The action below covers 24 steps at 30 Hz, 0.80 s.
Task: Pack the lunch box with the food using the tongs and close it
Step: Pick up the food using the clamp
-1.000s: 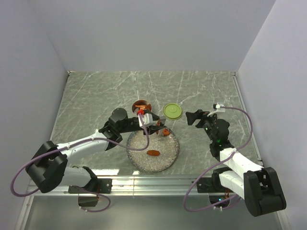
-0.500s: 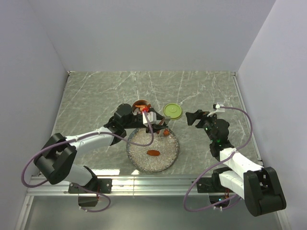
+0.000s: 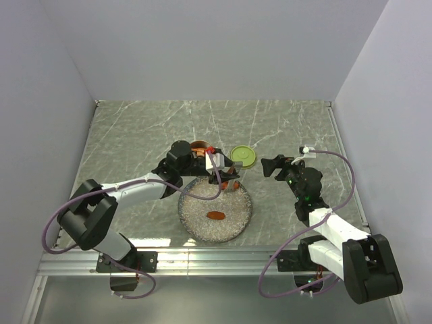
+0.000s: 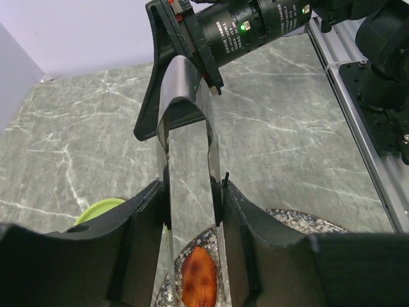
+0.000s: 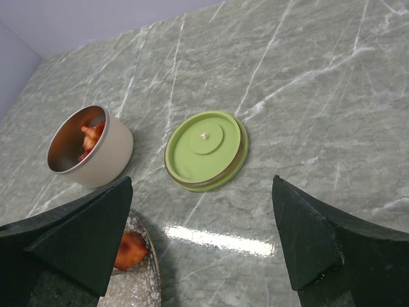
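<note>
My left gripper [image 3: 221, 170] is shut on the tongs [image 4: 186, 134], whose joined end points up and away in the left wrist view. Their two arms run down on either side of an orange food piece [image 4: 198, 284] at the back edge of the speckled plate [image 3: 199, 223]; the tips are out of frame. A second food piece [image 3: 216, 215] lies mid-plate. The steel lunch box [image 5: 89, 150] stands behind the plate with orange food [image 5: 92, 134] in it. Its green lid [image 5: 206, 150] lies flat on the table beside it. My right gripper [image 5: 201, 192] hovers open right of the lid, holding nothing.
The left forearm [image 3: 135, 189] reaches across the table's left half toward the lunch box. The right arm [image 3: 317, 216] stands at the near right. A metal rail [image 3: 216, 260] runs along the near edge, and walls close the other three sides.
My left arm has swung its wrist a little back and to the right, keeping the tongs at the plate's back edge beside the lid. The right arm has not moved.
</note>
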### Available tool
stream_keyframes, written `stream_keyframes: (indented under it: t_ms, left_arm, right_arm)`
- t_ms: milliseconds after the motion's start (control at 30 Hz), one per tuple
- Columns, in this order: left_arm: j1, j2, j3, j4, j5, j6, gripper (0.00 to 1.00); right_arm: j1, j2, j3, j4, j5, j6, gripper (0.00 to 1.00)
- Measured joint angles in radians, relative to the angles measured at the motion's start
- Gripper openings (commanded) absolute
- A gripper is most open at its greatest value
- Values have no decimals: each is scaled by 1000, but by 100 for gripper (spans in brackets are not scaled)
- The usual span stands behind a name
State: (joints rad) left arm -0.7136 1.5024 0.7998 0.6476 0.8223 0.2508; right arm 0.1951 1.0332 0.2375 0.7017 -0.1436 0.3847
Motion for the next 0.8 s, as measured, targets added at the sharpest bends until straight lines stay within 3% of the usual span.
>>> stream_keyframes:
  t_ms: [167, 300, 500, 800]
  left_arm:
    - [0, 22, 19, -3, 15, -1, 39]
    - [0, 31, 27, -5, 18, -3, 20]
    - [0, 24, 27, -15, -5, -10, 11]
    - [14, -78, 0, -56, -271, -107, 7]
  right_arm:
    - [4, 0, 0, 0, 0, 0, 96]
    - [5, 0, 0, 0, 0, 0, 96]
    - [5, 0, 0, 0, 0, 0, 96]
    - [5, -1, 0, 0, 1, 0, 96]
